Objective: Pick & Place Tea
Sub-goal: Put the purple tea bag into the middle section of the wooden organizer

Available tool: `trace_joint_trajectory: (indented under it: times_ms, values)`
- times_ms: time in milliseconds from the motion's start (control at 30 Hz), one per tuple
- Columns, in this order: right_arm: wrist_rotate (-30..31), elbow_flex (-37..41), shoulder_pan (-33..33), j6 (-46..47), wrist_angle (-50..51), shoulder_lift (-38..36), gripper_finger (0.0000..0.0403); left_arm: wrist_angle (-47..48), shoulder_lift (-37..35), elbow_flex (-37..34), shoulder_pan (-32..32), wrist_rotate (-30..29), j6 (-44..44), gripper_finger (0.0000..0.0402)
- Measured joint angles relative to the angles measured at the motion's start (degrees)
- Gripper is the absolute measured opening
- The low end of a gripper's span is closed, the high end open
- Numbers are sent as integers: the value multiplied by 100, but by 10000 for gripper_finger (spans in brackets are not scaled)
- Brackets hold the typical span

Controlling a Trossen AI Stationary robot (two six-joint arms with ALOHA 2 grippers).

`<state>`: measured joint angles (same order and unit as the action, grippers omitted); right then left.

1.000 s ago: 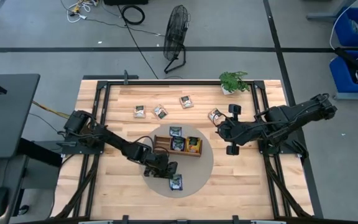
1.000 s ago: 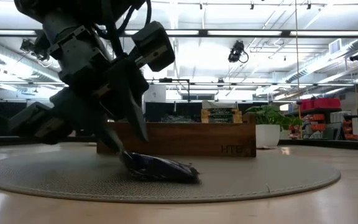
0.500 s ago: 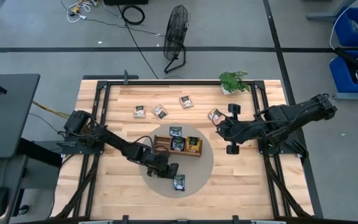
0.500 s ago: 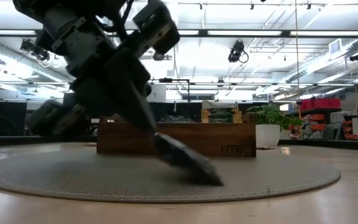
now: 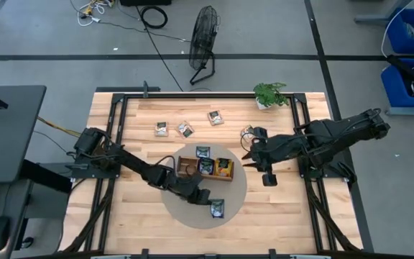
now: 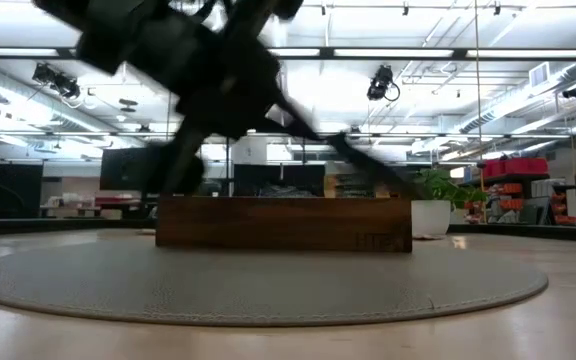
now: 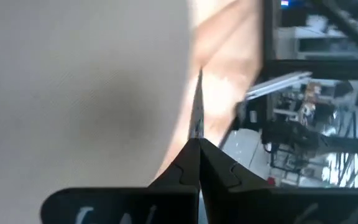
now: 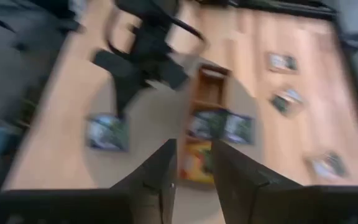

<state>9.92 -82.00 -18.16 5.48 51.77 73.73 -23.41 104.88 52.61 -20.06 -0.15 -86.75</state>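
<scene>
**Left hand lifts packet over mat**

Wooden desk (image 5: 135, 119) under a bright hall, round grey mat (image 5: 185, 212) in the middle. Wooden tray (image 5: 186, 167) at the mat's 12 o'clock holds packets, one orange (image 5: 223, 167). Left hand (image 5: 205, 201) has its fingers pressed together on a dark tea packet (image 5: 217, 208), edge-on in the wrist view, near the mat's 5 o'clock. Loose packets (image 5: 185, 129) lie at the desk's 12 o'clock. Right hand (image 5: 249, 152) hovers at the mat's 2 o'clock edge, fingers slightly apart, nothing seen held.

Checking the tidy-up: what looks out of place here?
Several tea packets lie scattered on the bare table, outside the wooden tray. One dark packet hangs edge-on from the left end effector.
</scene>
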Motion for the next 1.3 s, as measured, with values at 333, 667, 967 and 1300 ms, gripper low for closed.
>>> trace_joint_trajectory:
  times_ms: [333, 667, 967, 1300]
  values:
    - [-1489, 2, 675, 258, -263, 0, 105, 611, 0, 1201, 365, -229, 2322, 1]
    - [-3202, 0, 954, 358, 686, -24, 105, 2499, -7, 2571, 784, -414, 4053, 0]
    - [-2625, 1, 1195, 15, 1041, 8, 126, 3337, -9, 3271, 1057, -496, 4894, 0]
    - [-2482, 2, 1398, 28, 1088, 313, 190, 3455, -9, 3653, 1192, -664, 5189, 0]
